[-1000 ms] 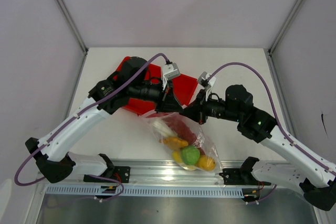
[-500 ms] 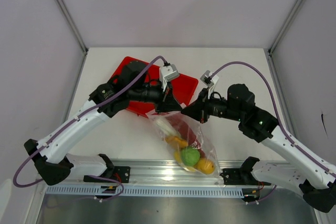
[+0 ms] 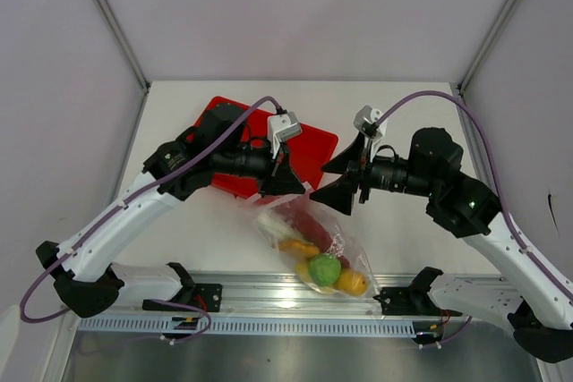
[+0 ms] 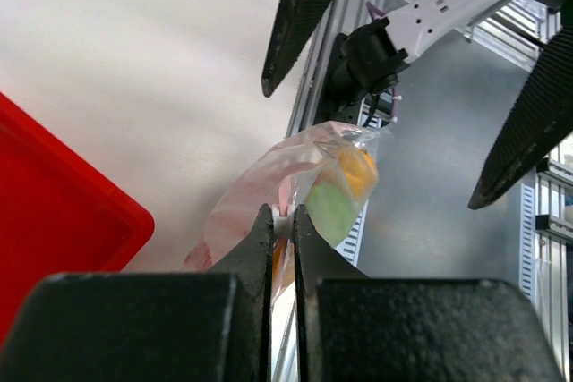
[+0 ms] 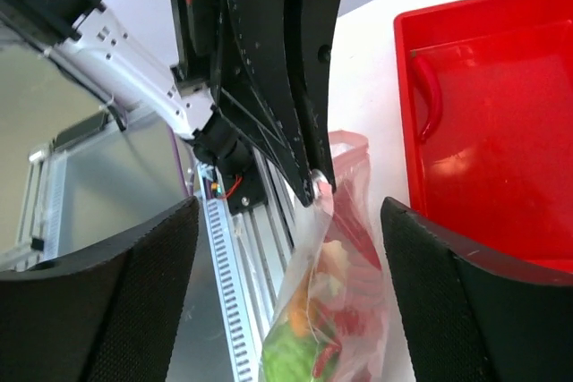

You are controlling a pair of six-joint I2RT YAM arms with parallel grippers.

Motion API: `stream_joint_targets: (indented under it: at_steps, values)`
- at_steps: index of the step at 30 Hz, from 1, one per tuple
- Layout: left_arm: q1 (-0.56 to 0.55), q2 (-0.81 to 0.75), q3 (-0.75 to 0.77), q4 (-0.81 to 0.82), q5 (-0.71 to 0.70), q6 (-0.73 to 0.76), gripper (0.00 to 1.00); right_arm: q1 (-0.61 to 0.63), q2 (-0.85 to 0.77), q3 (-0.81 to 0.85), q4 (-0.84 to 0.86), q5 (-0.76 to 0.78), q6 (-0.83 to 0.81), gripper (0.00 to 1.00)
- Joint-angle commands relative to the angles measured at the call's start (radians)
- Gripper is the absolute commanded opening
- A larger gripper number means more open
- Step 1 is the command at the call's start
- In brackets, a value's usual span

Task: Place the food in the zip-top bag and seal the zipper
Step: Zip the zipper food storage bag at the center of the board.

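The zip-top bag [image 3: 315, 243] hangs clear and crinkly over the table's near edge. Inside it is the food: a green round fruit [image 3: 324, 267], an orange-yellow fruit [image 3: 352, 281], red chillies [image 3: 313, 221] and a yellow piece [image 3: 295, 246]. My left gripper [image 3: 295, 187] is shut on the bag's top edge [image 4: 283, 219], near the pinkish zipper [image 5: 347, 145]; I cannot tell whether that strip is sealed. My right gripper [image 3: 318, 183] stands wide open just right of the bag's top, touching nothing. In the right wrist view the bag [image 5: 345, 266] hangs between its spread fingers [image 5: 116, 292].
The red tray [image 3: 315, 143] lies behind the bag, under the left arm. A small red curved piece [image 5: 428, 96] lies in it. The metal rail [image 3: 269, 292] with both arm bases runs along the near edge. White walls close in the table.
My right gripper has opened, let go of the bag's top and drawn back to the right. The bag now hangs from my left gripper alone, which shifted slightly left.
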Motion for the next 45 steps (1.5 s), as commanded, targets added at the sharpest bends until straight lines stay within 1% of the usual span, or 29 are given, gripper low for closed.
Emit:
stream_joint_targets:
  at_steps: [1, 2, 4, 5, 7, 10, 12, 15, 17, 20, 22, 24, 25, 27, 29, 30, 31, 33, 34, 36, 39, 41, 42, 43, 44, 45]
  values:
    - [0.001, -0.010, 0.089, 0.020, 0.082, 0.032, 0.01, -0.016, 0.019, 0.060, -0.101, -0.079, -0.097, 0.84]
    - [0.002, -0.008, 0.089, 0.022, 0.098, 0.034, 0.01, -0.017, 0.030, 0.068, -0.147, -0.105, -0.111, 0.89]
    - [0.001, -0.002, 0.104, 0.016, 0.121, 0.034, 0.01, -0.019, 0.061, 0.085, -0.182, -0.128, -0.128, 0.91]
    - [0.002, 0.002, 0.125, 0.011, 0.124, 0.035, 0.00, -0.021, 0.068, 0.089, -0.208, -0.134, -0.143, 0.95]
    - [0.002, 0.013, 0.138, 0.000, 0.142, 0.040, 0.01, -0.025, 0.076, 0.076, -0.207, -0.179, -0.159, 0.99]
    - [0.001, 0.018, 0.162, -0.001, 0.160, 0.040, 0.01, -0.025, 0.107, 0.082, -0.221, -0.222, -0.169, 0.99]
    - [0.001, 0.021, 0.170, -0.004, 0.173, 0.038, 0.01, -0.024, 0.118, 0.074, -0.210, -0.257, -0.174, 0.95]
    - [0.001, 0.019, 0.169, -0.003, 0.184, 0.038, 0.01, -0.024, 0.110, 0.062, -0.182, -0.280, -0.174, 0.78]
    - [0.001, 0.022, 0.164, -0.007, 0.190, 0.040, 0.01, -0.024, 0.116, 0.063, -0.169, -0.305, -0.172, 0.64]
    - [0.001, 0.028, 0.166, -0.007, 0.200, 0.041, 0.01, -0.025, 0.136, 0.062, -0.146, -0.355, -0.163, 0.60]
    - [0.001, 0.033, 0.167, -0.010, 0.208, 0.045, 0.00, -0.024, 0.157, 0.057, -0.121, -0.390, -0.154, 0.52]
    - [0.001, 0.033, 0.167, -0.016, 0.208, 0.049, 0.01, -0.024, 0.180, 0.065, -0.109, -0.414, -0.146, 0.41]
    - [0.002, 0.033, 0.167, -0.018, 0.208, 0.052, 0.01, -0.022, 0.188, 0.069, -0.106, -0.415, -0.140, 0.32]
    - [0.001, 0.035, 0.166, -0.018, 0.211, 0.055, 0.01, -0.022, 0.200, 0.074, -0.093, -0.430, -0.134, 0.31]
    - [0.001, 0.038, 0.167, -0.021, 0.216, 0.058, 0.01, -0.021, 0.214, 0.071, -0.080, -0.452, -0.126, 0.27]
    - [0.002, 0.038, 0.167, -0.023, 0.220, 0.058, 0.00, -0.021, 0.219, 0.074, -0.080, -0.452, -0.128, 0.21]
    - [0.002, 0.039, 0.169, -0.023, 0.223, 0.060, 0.01, -0.019, 0.222, 0.074, -0.080, -0.450, -0.129, 0.13]
    - [0.001, 0.042, 0.170, -0.026, 0.231, 0.064, 0.01, -0.018, 0.216, 0.062, -0.058, -0.428, -0.122, 0.03]
    - [0.002, 0.044, 0.169, -0.030, 0.231, 0.066, 0.01, -0.014, 0.201, 0.054, -0.046, -0.418, -0.117, 0.00]
    - [0.002, 0.051, 0.170, -0.044, 0.246, 0.080, 0.01, -0.013, 0.178, 0.031, 0.004, -0.380, -0.094, 0.00]
    - [0.002, 0.081, 0.185, -0.098, 0.228, 0.092, 0.01, -0.014, 0.139, 0.006, 0.029, -0.320, -0.056, 0.00]
    - [0.005, 0.084, 0.178, -0.107, 0.213, 0.120, 0.06, -0.017, 0.151, 0.020, 0.013, -0.340, -0.038, 0.00]
    - [0.007, 0.079, 0.170, -0.098, 0.208, 0.120, 0.11, -0.022, 0.157, 0.022, 0.014, -0.348, -0.025, 0.00]
    - [0.010, 0.073, 0.149, -0.087, 0.199, 0.117, 0.28, -0.021, 0.162, 0.020, 0.022, -0.378, -0.016, 0.00]
    - [0.016, 0.056, 0.141, -0.058, 0.196, 0.106, 0.34, -0.021, 0.171, 0.016, 0.023, -0.397, -0.010, 0.00]
    - [0.017, 0.049, 0.132, -0.046, 0.193, 0.104, 0.38, -0.018, 0.173, 0.010, 0.037, -0.403, 0.008, 0.00]
